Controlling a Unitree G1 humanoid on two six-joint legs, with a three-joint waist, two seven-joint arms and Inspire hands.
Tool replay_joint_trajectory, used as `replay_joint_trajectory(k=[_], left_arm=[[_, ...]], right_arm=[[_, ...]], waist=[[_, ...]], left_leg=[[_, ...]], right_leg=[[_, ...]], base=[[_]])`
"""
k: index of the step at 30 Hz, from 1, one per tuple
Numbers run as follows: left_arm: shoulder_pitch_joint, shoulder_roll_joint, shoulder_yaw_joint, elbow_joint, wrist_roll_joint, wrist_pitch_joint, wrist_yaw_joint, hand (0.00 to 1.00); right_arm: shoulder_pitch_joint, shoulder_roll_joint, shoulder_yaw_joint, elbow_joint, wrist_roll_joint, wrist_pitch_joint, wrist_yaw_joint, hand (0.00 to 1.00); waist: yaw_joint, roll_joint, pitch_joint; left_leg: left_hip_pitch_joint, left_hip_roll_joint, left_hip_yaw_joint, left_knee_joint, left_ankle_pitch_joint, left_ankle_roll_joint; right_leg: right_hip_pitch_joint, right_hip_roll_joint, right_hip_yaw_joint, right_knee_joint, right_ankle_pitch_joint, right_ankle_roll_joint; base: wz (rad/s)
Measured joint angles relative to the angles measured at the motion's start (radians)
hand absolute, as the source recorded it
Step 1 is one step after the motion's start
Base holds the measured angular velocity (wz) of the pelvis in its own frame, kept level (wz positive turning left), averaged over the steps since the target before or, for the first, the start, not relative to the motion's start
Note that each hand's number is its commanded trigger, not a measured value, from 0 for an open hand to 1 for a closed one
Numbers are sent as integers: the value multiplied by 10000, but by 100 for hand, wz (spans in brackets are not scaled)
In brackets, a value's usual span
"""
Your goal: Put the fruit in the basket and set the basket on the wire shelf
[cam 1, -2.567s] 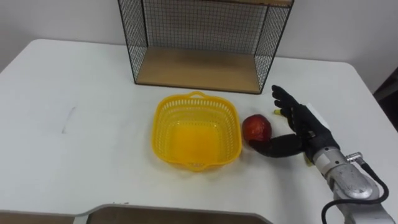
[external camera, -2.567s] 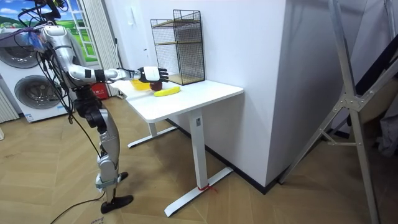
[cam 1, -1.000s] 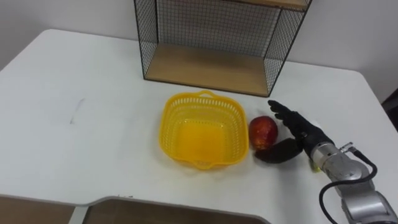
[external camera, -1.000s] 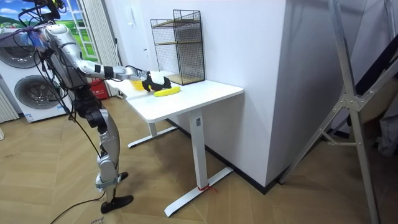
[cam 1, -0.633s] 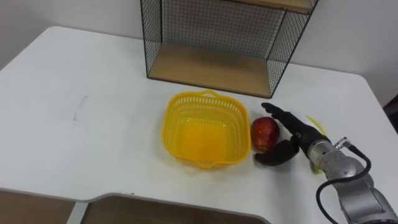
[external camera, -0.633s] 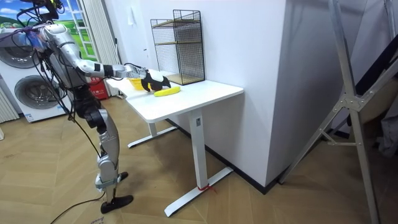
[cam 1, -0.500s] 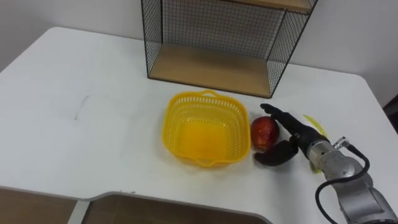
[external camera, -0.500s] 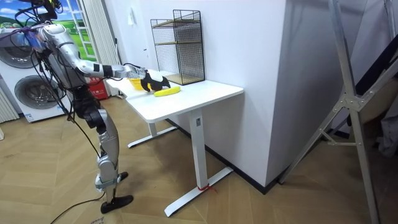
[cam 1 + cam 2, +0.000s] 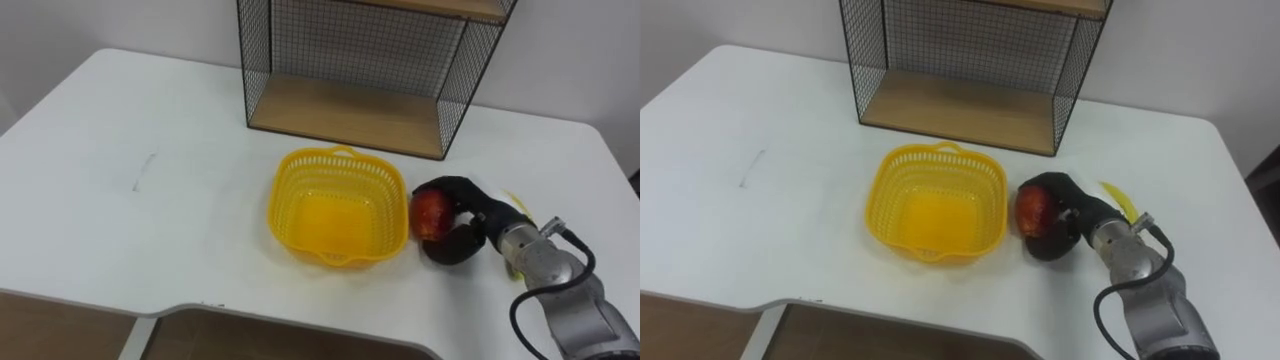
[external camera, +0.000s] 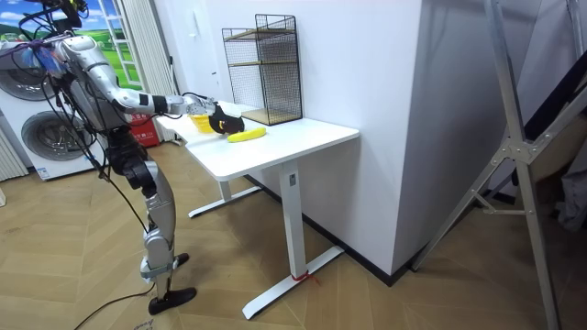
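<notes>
**Right hand closes round the apple, right beside the basket**

And there's the grip. The right hand (image 9: 468, 228) lies low over the white table (image 9: 150, 200), and its fingers (image 9: 450, 187) are curled over the top of the red apple (image 9: 430, 213). The thumb hooks in under the near side. The fruit sits clamped between thumb and fingers, its red face showing on the side away from the palm (whether it is clear of the tabletop, I cannot tell).

Just past the fingertips stands the yellow basket (image 9: 338, 257), mouth up, with its wall just beside the apple. Behind the back of the hand a sliver of the banana (image 9: 512, 204) peeks out on the table. Beyond the knuckles, farther up the table and well apart from the grip, stands the wire shelf (image 9: 350, 115) with its wooden base.

In the room view the robot stands at the table's end on the room view's left, its right arm stretched out over the tabletop.
</notes>
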Motion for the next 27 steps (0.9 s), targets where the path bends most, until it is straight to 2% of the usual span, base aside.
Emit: replay_joint_trajectory(k=[7,11,14,18,23,25,27], left_arm=[[-29,49,-11,10,-74,1,0,0],[-23,48,1,10,-72,2,0,0],[2,46,-68,10,7,34,1,0],[-23,47,-229,291,-85,44,64,0],[-4,47,-219,389,-86,45,65,0],[14,24,-220,469,-67,42,65,0],[71,0,-172,479,-72,31,65,0]], right_arm=[[24,28,73,2,181,92,31,100],[34,44,62,0,227,131,34,100],[59,74,-29,77,893,225,26,100],[162,84,-58,536,2761,195,-300,100],[650,322,-262,815,4941,-20,-705,100],[953,407,-356,862,5959,-139,-780,100],[1102,502,-433,863,6768,-113,-750,100]], waist=[[-35,-175,40],[-35,-161,35],[-59,-145,37],[-137,-147,32],[-200,-87,15],[-305,53,-52],[-356,167,-66]], left_leg=[[5,-4,-57,59,-1,-2],[4,-4,-58,14,-2,-3],[16,-5,-57,-6,-2,-3],[89,-6,-51,-3,-1,-3],[150,-4,-70,-21,-10,-14],[200,-8,-37,-18,-10,-14],[279,-10,-7,-58,-10,-14]], right_leg=[[32,7,-11,-11,0,0],[36,7,-18,-11,0,0],[51,11,3,-17,-1,1],[122,10,-7,-24,0,0],[199,12,-67,-26,-2,3],[256,6,-46,-25,-2,3],[306,1,-45,-27,-2,3]], base=[[2],[0],[0],[0],[2],[0],[-4]])
